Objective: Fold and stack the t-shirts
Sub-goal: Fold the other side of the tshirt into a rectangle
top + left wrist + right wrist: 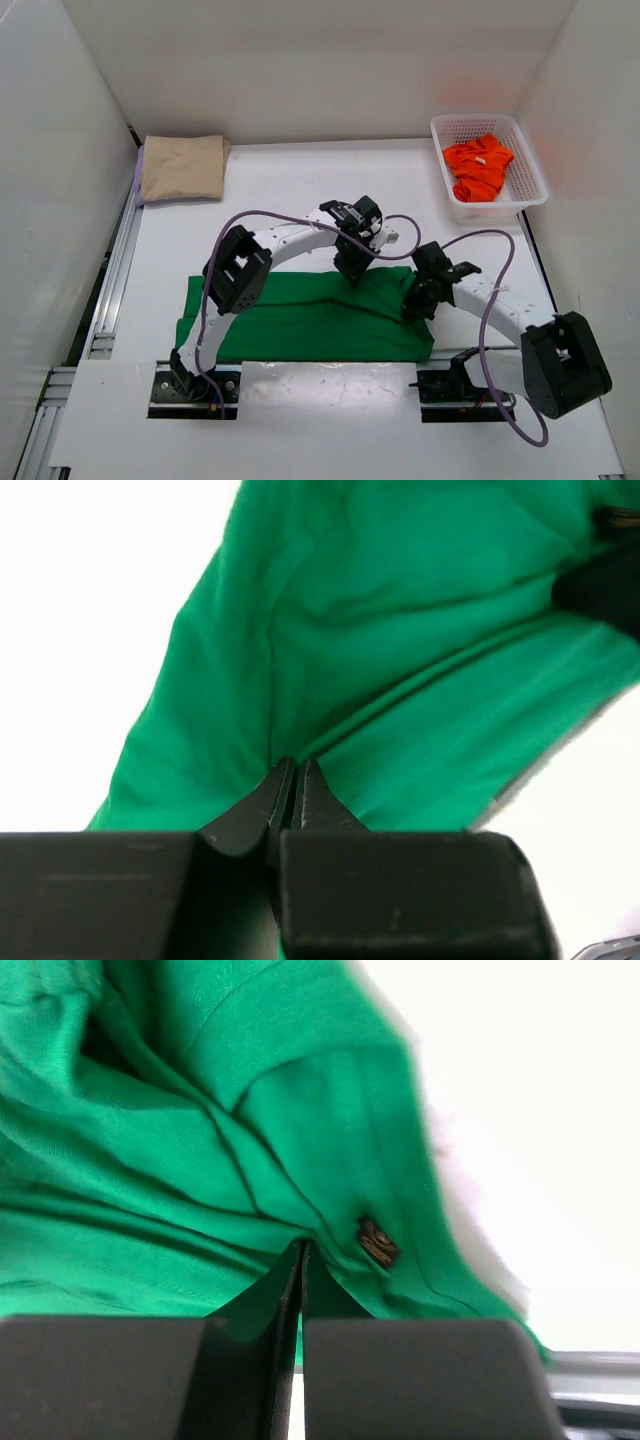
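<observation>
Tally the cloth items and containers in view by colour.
Green t-shirt: 1
Tan t-shirt: 1
Orange-red t-shirt: 1
Lavender t-shirt: 1, only an edge showing beneath the tan one
White basket: 1
Total: 5

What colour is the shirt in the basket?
Orange-red; the shirt shows best in the top view.

it was a robotics lab cell: white panel walls (300, 70) boxed in a white surface (300, 190), with aluminium rails (110, 290) along the frame's left edge.
</observation>
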